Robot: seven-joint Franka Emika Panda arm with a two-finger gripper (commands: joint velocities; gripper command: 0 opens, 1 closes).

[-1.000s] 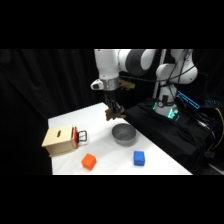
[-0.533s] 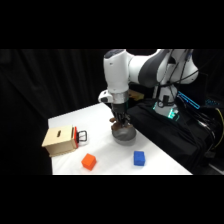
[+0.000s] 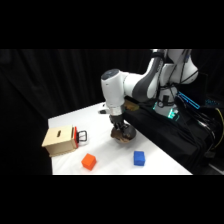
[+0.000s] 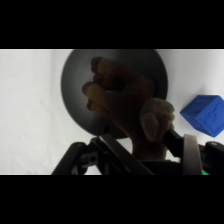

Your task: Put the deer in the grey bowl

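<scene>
Nearest you on the worktop (image 3: 100, 117) sit the orange cube (image 3: 89, 161) and the blue cube (image 3: 139, 158), both well clear of the work. Just beyond them your hand (image 3: 119, 131) hangs low over the grey bowl (image 4: 80, 82), opening to release the deer (image 4: 131, 107), whose body shows directly above the bowl's dark inside (so letting go here should drop it in). To the left stands the tan wooden box (image 3: 59, 140), uninvolved.

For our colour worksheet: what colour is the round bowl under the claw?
Dark grey: the round smooth bowl shows best in the wrist view.
</scene>
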